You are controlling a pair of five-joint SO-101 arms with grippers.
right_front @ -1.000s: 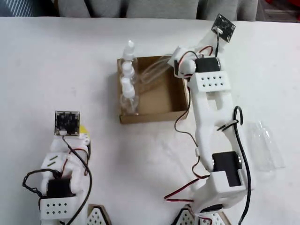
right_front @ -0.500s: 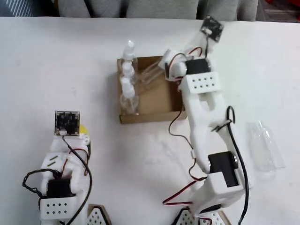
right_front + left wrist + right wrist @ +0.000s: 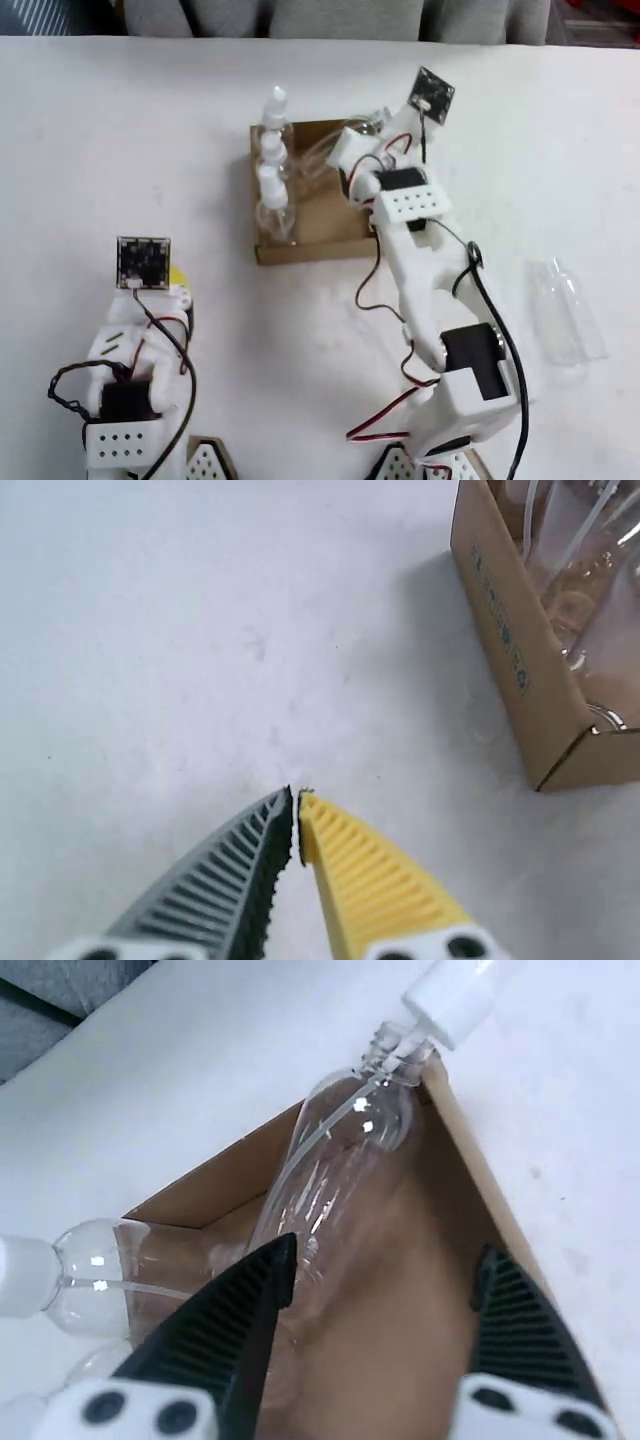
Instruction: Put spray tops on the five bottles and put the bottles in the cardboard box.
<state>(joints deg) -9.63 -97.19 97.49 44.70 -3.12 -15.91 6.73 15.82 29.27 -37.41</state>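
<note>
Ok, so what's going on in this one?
The right gripper hangs open over the cardboard box, just above a clear bottle with a spray top that lies slanted inside. More topped bottles sit along one wall of the box. One loose bottle lies on the table to the right of that arm, apparently without a top. The left gripper is shut and empty, above the table near a corner of the box.

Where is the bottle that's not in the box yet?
In the high view, the loose clear bottle lies on the table at the right, beside the right arm and apart from the cardboard box.
</note>
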